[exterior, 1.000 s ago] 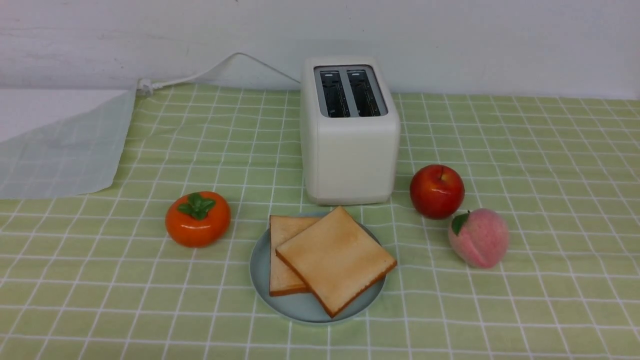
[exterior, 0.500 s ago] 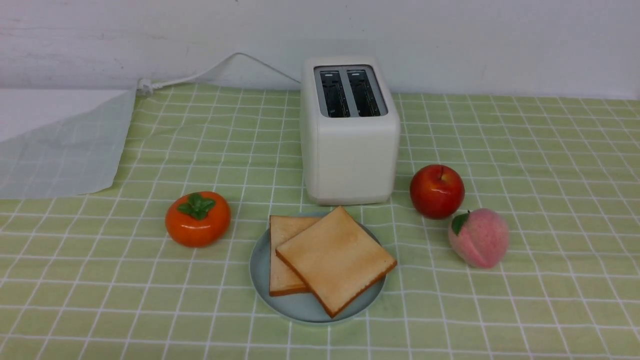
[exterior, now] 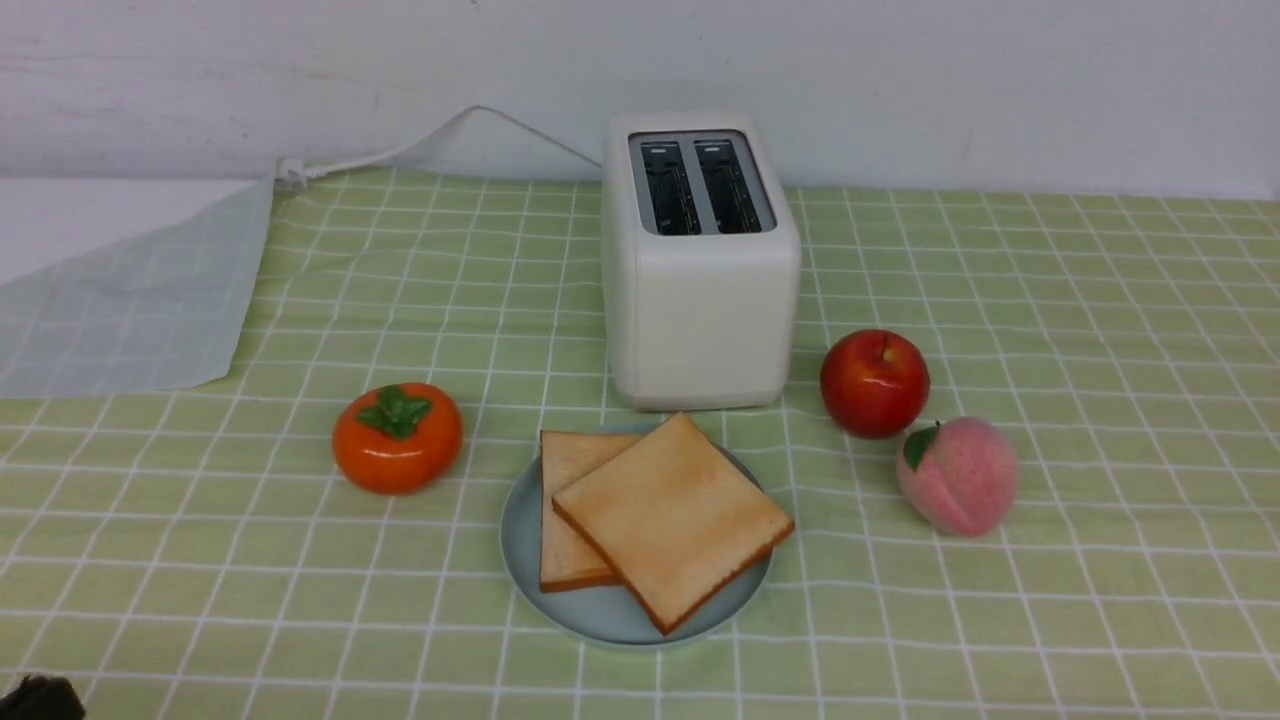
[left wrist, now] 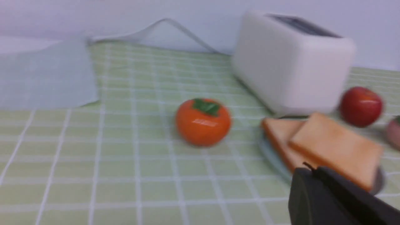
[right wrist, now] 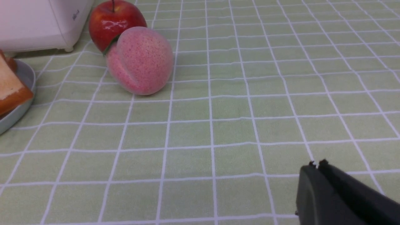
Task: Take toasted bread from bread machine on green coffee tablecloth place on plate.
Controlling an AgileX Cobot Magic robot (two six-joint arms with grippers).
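Observation:
Two toast slices lie overlapped on the pale blue-green plate point(exterior: 600, 615): the upper slice point(exterior: 672, 518) rests on the lower slice point(exterior: 563, 500). The cream-white toaster point(exterior: 700, 300) stands behind the plate on the green grid tablecloth point(exterior: 1100, 400), both slots dark with no bread showing. My left gripper point(left wrist: 311, 170) is shut and empty, well above the table near the plate point(left wrist: 272, 154); a dark tip shows at the front view's lower left corner point(exterior: 40, 698). My right gripper point(right wrist: 317, 164) is shut and empty over bare cloth, away from the plate point(right wrist: 18, 103).
An orange persimmon point(exterior: 397, 437) sits left of the plate. A red apple point(exterior: 874, 382) and a pink peach point(exterior: 957, 476) sit to its right. The cloth's back left corner is folded over point(exterior: 130, 300). The toaster's white cord point(exterior: 400, 150) runs along the wall.
A dark part of my left arm has come into the front view's lower left corner. The toast, plate and toaster have not moved.

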